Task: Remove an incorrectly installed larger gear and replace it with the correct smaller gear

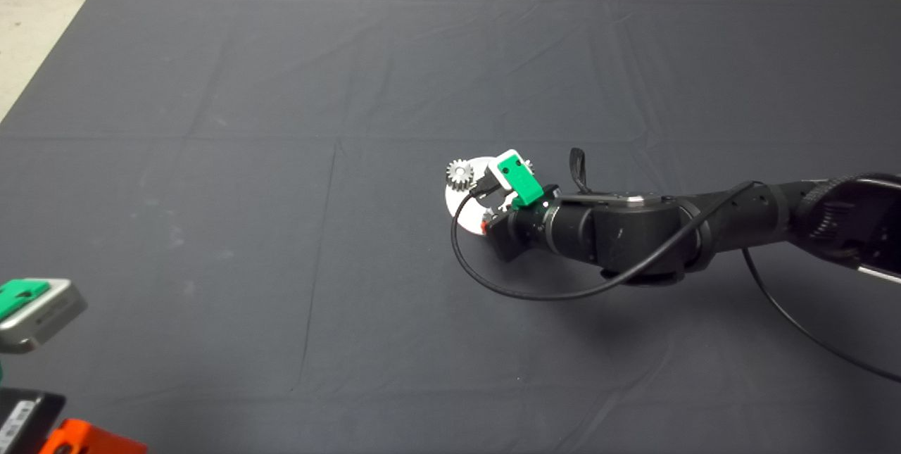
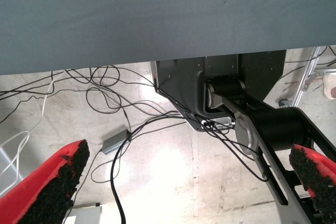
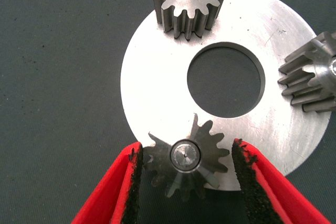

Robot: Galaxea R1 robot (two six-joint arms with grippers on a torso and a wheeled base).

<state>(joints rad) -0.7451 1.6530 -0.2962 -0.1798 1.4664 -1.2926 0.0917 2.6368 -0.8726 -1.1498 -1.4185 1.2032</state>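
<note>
Right gripper (image 3: 186, 174) — pads flanking the smaller gear (image 3: 185, 162) on the steel disc (image 3: 157, 93); left gripper (image 2: 184, 182) parked, spread wide.

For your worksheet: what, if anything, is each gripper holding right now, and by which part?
The right gripper straddles a small steel gear on the ring plate, pads beside its teeth; actual contact cannot be told. The left gripper, parked off the mat, holds nothing.

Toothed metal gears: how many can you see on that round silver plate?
3, all at the rim of the round silver plate: one pale steel gear, another pale gear cut by the picture edge, and a dark steel gear between the right pincer pads. Others may be hidden.
</note>
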